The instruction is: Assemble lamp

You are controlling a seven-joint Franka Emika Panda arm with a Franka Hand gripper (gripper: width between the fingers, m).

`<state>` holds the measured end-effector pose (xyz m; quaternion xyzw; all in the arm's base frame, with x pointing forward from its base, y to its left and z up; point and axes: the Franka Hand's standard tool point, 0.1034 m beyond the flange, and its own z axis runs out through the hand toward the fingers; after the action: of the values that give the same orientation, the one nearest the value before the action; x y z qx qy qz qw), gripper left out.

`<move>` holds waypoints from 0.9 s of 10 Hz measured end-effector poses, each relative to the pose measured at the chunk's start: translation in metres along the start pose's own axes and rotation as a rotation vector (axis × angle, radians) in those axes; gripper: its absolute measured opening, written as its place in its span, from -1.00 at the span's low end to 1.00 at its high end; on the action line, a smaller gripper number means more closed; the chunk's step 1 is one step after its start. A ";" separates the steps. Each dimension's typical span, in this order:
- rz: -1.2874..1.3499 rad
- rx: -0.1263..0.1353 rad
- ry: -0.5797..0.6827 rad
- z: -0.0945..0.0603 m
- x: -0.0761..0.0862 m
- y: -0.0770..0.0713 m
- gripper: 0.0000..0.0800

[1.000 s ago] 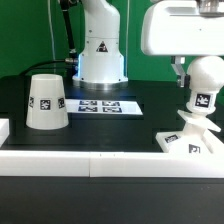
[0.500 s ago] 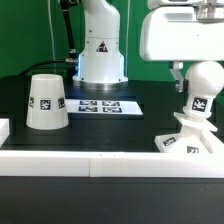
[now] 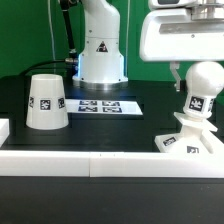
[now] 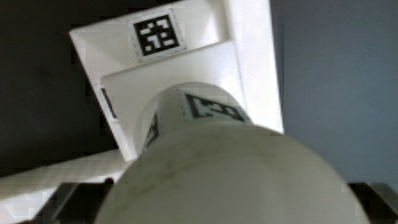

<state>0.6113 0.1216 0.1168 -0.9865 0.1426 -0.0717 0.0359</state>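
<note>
The round bulb (image 3: 199, 100) stands upright on its stem on the flat square base (image 3: 172, 143) at the exterior view's right. My gripper (image 3: 198, 72) comes down over the bulb's top, one finger on each side, shut on it. In the wrist view the bulb (image 4: 222, 150) fills the space between my dark fingers (image 4: 75, 205), with my gripper (image 4: 222, 208) astride it and the base (image 4: 196, 62) with its tag below. The tapered shade (image 3: 46, 101) stands mouth down on the black table at the exterior view's left, apart from my gripper.
The marker board (image 3: 108, 105) lies flat in the middle of the table. The white robot pedestal (image 3: 101, 55) stands behind it. A low white wall (image 3: 100, 166) runs along the near edge, with a white block (image 3: 4, 128) at the exterior view's left.
The tag on the bulb has shifted a little toward the exterior view's left, and my hand has shifted slightly with it. The base has shifted slightly too. The shade has not moved.
</note>
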 end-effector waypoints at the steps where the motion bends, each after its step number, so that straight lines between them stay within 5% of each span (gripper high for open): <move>1: 0.081 0.006 -0.004 0.000 0.000 0.000 0.45; 9: 0.552 0.038 -0.037 0.002 0.001 0.008 0.45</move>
<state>0.6106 0.1140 0.1142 -0.9106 0.4040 -0.0437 0.0749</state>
